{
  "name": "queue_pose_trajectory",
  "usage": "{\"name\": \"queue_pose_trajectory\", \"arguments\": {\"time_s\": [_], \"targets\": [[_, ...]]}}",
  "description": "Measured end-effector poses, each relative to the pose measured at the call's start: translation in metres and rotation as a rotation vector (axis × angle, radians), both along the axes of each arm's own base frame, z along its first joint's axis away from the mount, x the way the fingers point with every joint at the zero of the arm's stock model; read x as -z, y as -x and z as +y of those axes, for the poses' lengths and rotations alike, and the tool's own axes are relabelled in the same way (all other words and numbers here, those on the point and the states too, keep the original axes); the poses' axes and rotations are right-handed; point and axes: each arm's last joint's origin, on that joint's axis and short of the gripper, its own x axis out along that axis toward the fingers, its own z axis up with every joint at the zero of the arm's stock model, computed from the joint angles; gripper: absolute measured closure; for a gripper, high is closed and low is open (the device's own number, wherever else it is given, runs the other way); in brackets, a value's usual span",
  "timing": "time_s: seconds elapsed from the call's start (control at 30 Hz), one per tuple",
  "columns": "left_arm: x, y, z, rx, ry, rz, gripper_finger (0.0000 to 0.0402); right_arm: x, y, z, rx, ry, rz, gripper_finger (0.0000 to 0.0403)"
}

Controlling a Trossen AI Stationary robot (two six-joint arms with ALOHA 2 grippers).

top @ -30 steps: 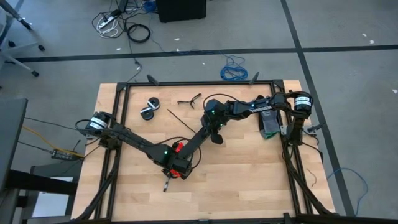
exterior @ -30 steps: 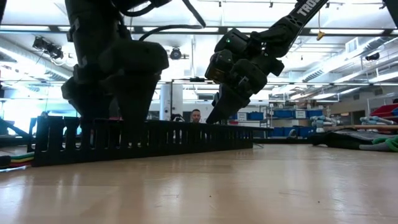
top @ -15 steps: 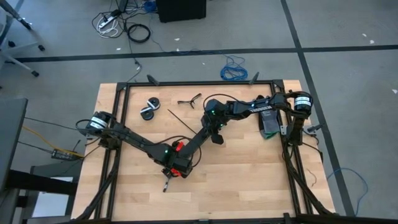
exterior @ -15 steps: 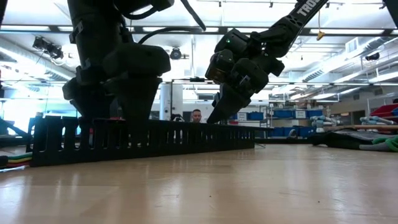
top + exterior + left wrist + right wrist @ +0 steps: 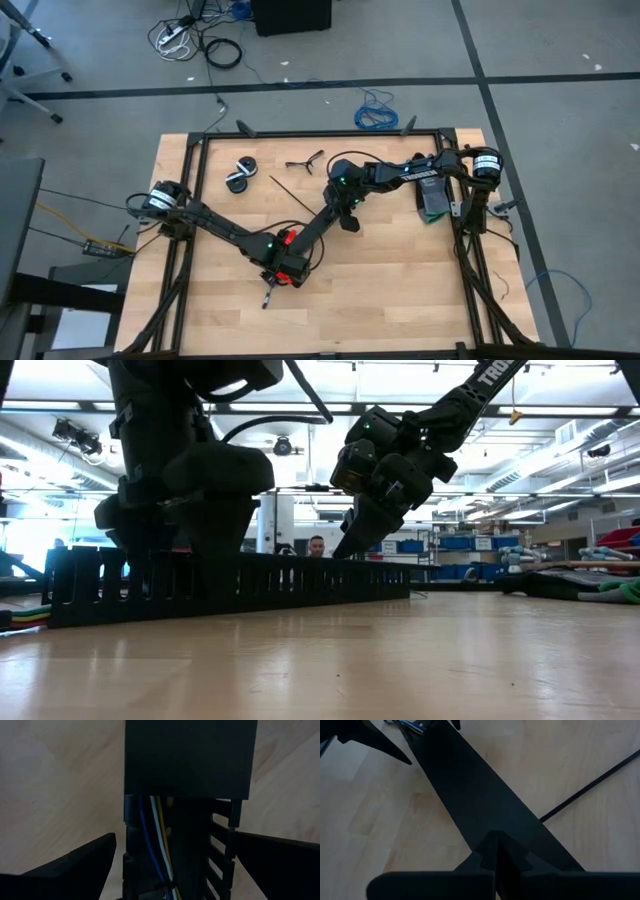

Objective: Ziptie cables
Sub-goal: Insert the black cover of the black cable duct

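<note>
While the left tool (image 5: 272, 282) stands with its fingers (image 5: 75, 867) wide apart astride the near end of a long black slotted duct (image 5: 230, 582), blue, yellow and white cables (image 5: 157, 840) run lengthwise inside that duct, between the two fingers but clear of them. Right tool (image 5: 349, 212), fingers pressed together and holding nothing, hovers just above the duct's far end (image 5: 485, 810). One thin black ziptie (image 5: 285, 189) lies loose on the wooden table (image 5: 400, 280), its near end at the duct's side, close by the right tool. Beyond the table, the low view shows a person (image 5: 316, 546) in the room.
</note>
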Motion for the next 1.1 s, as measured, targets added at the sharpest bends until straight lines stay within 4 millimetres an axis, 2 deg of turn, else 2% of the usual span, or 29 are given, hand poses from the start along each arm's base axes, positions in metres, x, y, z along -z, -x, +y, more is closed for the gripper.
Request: {"name": "queue_pose_trajectory", "arguments": {"time_s": [0.23,0.83,1.1], "targets": [[0.000,-0.001,0.002,-0.010,0.001,0.001,0.0021,0.000,0.000,0.000,0.000,-0.003,0.001,0.0403],[0.000,-0.002,0.005,-0.019,0.005,-0.003,0.0148,0.000,0.000,0.002,-0.016,-0.022,0.000,0.0402],[0.000,-0.003,0.005,-0.019,0.007,-0.006,0.0160,-0.001,-0.002,0.012,-0.047,-0.027,-0.009,0.0402]]}}
